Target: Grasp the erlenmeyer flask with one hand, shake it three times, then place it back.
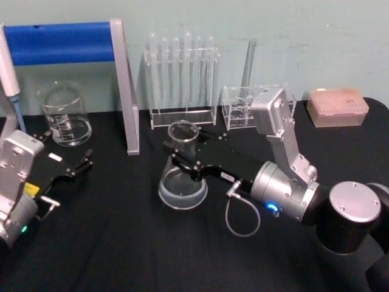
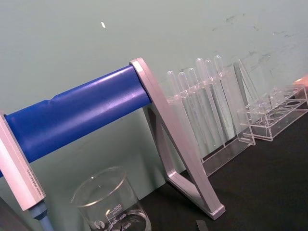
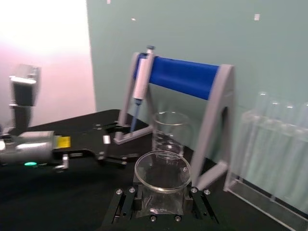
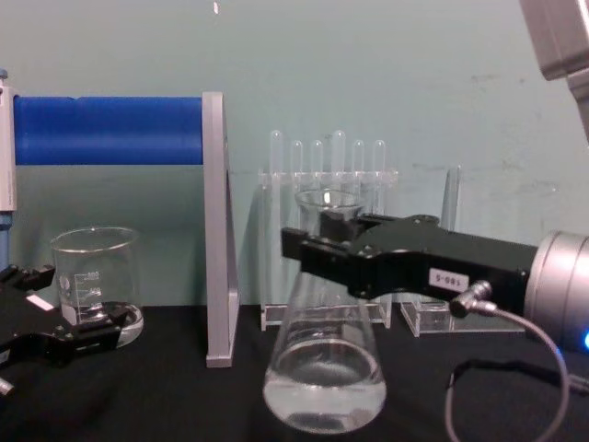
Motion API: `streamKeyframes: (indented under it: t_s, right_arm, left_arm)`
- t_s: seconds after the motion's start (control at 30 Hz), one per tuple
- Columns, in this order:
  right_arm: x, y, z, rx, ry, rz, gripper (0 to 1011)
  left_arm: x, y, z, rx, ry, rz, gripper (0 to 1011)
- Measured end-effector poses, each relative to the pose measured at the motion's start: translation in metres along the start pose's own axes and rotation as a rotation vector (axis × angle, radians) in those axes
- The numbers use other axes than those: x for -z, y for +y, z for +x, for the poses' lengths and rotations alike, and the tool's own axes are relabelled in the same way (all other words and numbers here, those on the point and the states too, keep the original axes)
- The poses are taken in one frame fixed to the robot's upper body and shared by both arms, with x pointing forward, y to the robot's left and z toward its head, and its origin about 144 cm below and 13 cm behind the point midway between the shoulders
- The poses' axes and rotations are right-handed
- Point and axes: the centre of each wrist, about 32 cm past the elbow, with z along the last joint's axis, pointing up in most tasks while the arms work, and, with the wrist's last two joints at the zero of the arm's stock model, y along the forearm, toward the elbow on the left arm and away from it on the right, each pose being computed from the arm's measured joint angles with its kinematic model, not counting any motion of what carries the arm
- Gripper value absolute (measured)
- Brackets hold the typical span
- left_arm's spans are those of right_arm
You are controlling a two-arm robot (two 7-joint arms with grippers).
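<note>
The erlenmeyer flask (image 1: 182,188) is clear glass with a wide round base and holds some clear liquid, seen in the chest view (image 4: 324,368). It is upright at the middle of the black table (image 1: 121,243). I cannot tell whether its base touches the cloth. My right gripper (image 1: 182,155), the hand with the small white number label and grey cable, reaches in from the right and is shut on the flask's neck (image 4: 317,244). The right wrist view looks down on the flask's rim (image 3: 162,171) between the jaws. My left gripper (image 1: 67,159) rests open at the left edge.
A glass beaker (image 1: 64,115) stands at the back left under a blue-barred pipette stand (image 1: 61,42), whose grey leg (image 1: 129,91) is just left of the flask. Behind the flask are a test tube rack (image 1: 181,79), a small clear rack (image 1: 243,106) and a pink tip box (image 1: 337,106).
</note>
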Motion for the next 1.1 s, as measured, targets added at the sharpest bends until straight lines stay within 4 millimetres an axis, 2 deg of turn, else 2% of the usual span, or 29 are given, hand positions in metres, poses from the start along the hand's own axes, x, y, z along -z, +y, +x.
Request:
streamKeyframes:
  t_s: [0.73,1.1]
  right_arm:
    - [0.001,-0.014,0.052,0.302,-0.024,-0.003,450]
    - [0.002,-0.025,0.069,0.405,-0.035,-0.001,450]
  left_arm:
    - [0.000,0.000,0.000,0.000,0.000,0.000,1001]
    - [0.000,0.000,0.000,0.000,0.000,0.000,1001]
